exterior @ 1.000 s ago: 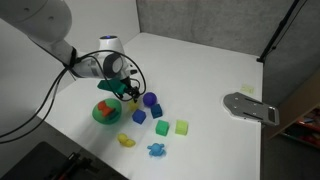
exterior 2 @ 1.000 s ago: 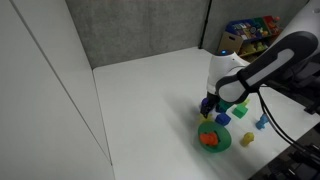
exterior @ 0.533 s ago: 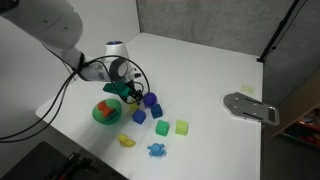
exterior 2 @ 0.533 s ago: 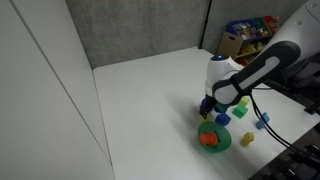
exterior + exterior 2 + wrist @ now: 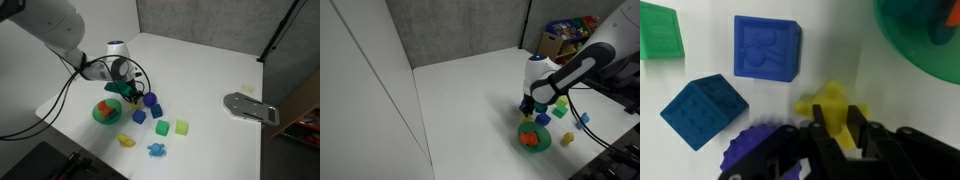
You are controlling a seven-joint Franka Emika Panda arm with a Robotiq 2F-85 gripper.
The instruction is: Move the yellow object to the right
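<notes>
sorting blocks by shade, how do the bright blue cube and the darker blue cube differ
Colour: the bright blue plastic cube is royal blue; the dark blue plastic cube is deeper, teal-tinged. Pose: the bright one sits square to the wrist view, top face showing; the dark one is turned, side faces showing. Both are similar-sized embossed blocks on the white table.

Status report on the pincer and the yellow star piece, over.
Pincer straddles the small pale-yellow star-shaped toy piece, grip unconfirmed. Blue cube and green bowl close beside, over.
</notes>
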